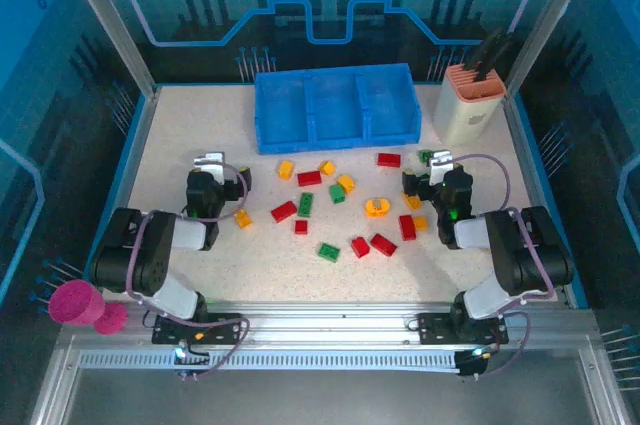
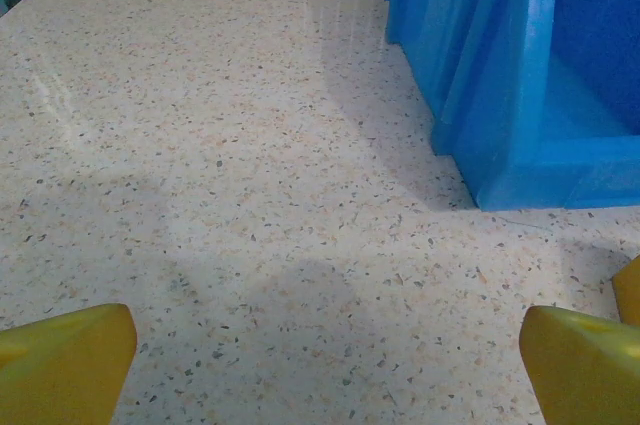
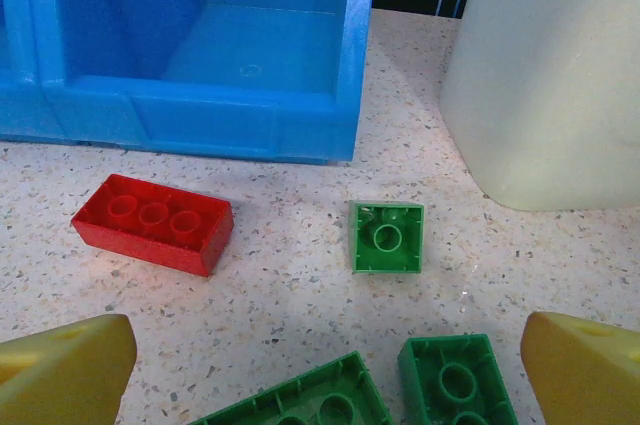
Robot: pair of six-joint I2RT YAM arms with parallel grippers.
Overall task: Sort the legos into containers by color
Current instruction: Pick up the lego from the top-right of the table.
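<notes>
Legos: the legos lie scattered on the table between the arms, at 6 o'clock from the blue tray; its three compartments look bare.
Right gripper: the right gripper is spread wide, grasping nothing and touching nothing.
Nearest pieces: two green bricks at the bottom edge of the view; farther off, a small green brick sits at 12 o'clock, and a red brick at 10 o'clock.
Red brick axis: roughly 9-to-3, along the jaws' closing line, so a wrist turn seems needed.
Left gripper: the left gripper is likewise released and empty over bare table, with the tray corner at 1 o'clock.
Nearer arm: the right, by judgement.
</notes>
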